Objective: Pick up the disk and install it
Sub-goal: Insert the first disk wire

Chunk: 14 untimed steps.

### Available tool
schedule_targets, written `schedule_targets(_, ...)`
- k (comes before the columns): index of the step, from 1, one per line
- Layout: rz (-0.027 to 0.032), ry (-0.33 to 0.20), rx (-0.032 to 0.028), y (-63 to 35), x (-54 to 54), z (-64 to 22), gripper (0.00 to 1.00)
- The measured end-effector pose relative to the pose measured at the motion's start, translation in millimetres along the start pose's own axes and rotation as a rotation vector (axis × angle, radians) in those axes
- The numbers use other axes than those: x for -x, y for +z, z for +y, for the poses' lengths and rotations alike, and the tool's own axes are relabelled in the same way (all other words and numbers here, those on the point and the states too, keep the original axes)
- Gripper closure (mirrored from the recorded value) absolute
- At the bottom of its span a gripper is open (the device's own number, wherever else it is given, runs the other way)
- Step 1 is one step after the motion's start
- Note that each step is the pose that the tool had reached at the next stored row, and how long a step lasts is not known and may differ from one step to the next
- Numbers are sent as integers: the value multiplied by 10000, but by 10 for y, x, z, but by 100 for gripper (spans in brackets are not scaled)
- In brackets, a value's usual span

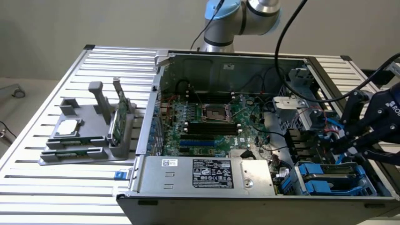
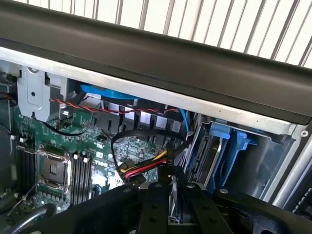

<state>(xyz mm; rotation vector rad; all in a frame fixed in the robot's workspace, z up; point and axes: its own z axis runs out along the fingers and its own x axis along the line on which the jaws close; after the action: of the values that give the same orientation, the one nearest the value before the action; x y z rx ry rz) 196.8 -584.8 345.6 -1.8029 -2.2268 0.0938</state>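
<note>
My black gripper (image 1: 353, 145) hangs over the right end of the open computer case (image 1: 187, 197), just above the blue drive bay (image 1: 328, 180). In the wrist view the two fingers (image 2: 155, 207) stand close together on a thin silver strip with a blue edge, the disk (image 2: 174, 207), seen edge-on. The gripper is shut on it. Just beyond the fingers the blue carrier frames of the drive bay (image 2: 229, 151) stand beside the case wall. Most of the disk is hidden by the fingers.
A black cable loop with red and yellow wires (image 2: 141, 170) lies close in front of the fingers. The motherboard (image 1: 206, 124) and the power supply (image 1: 206, 173) fill the case. On the exterior view's left, a grey fixture (image 1: 81, 140) holds a silver chip (image 1: 67, 126) and a green stick (image 1: 119, 119).
</note>
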Motion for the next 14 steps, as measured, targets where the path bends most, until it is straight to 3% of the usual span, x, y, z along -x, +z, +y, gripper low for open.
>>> schedule_targets(8,-408,791,23,10,2,2,84)
schedule_targets(14,-682,1390,49,16,3,4,84)
